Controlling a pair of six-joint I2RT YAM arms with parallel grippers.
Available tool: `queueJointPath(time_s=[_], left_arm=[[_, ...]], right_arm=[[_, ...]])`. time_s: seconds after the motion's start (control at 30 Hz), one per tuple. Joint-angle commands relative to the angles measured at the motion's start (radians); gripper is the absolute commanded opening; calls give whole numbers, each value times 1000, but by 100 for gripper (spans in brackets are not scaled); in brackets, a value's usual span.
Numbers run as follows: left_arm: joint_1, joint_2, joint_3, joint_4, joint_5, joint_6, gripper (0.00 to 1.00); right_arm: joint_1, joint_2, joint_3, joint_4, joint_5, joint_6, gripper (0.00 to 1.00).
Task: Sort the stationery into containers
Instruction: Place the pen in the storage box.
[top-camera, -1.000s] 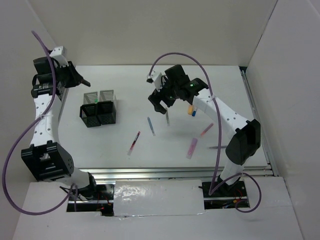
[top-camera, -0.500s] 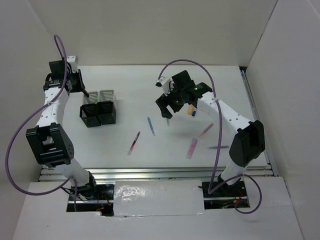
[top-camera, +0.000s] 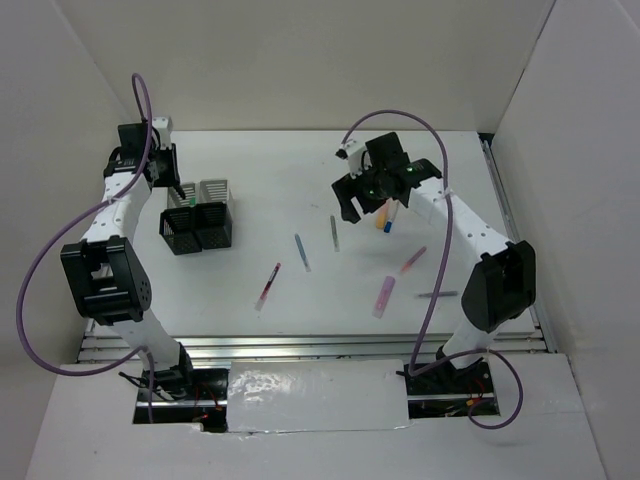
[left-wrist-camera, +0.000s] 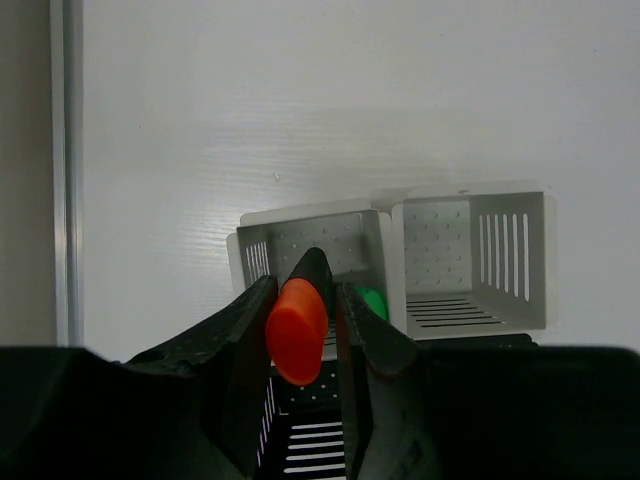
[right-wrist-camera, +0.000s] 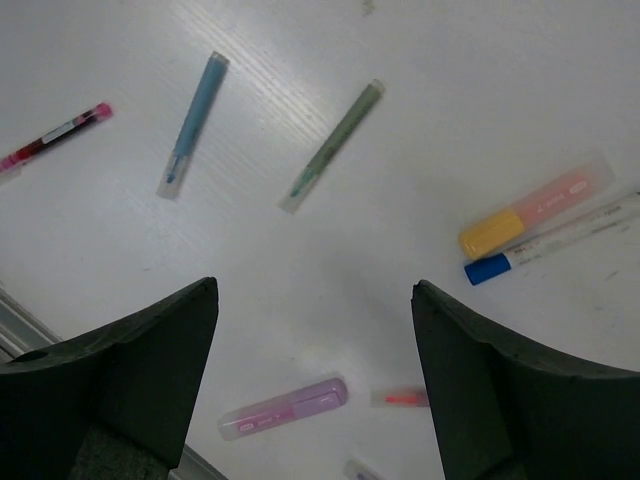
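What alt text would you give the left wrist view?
The left gripper is shut on an orange-capped marker, seen in front of a grey perforated cup with something green inside. A second grey cup stands right beside it on the white table.

White surface (top-camera: 300, 170). Two pale grey cups (left-wrist-camera: 470, 260) patterned with punched dots and slots; two black mesh cups (top-camera: 214, 226). An orange marker (left-wrist-camera: 297, 325), a green cap (left-wrist-camera: 374, 300). A blue pen (right-wrist-camera: 192, 123), grey-green pen (right-wrist-camera: 332, 145), red pen (right-wrist-camera: 55, 135), purple highlighter (right-wrist-camera: 285, 407), pink highlighter (right-wrist-camera: 535, 203) capped yellow, white pen (right-wrist-camera: 550, 240) capped blue.
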Motion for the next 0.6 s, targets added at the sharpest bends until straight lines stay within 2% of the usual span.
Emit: queueJointPath(time_s=[0.0,0.1,0.2,0.3,0.43,0.57], left_arm=[[-5,-4,-1,43,-9,21,43],[-5,-3,7,39,-6,18,49],[-5,-10,16,34,11,12,51],[-7,-27,13,40,42,12,52],[-5,-65,-10,63,91,9,53],[-7,-124,-42,100,126,4,57]], right_arm=[[-36,-30,-9,51,44,60,84],[-67,-22,-12,53,72,92,83],[-101,-10,-14,65,127,147,75],[-144,13,-9,82,173,218,66],[-184,62,9,91,230,305,49],[-222,124,34,99,284,382,47]])
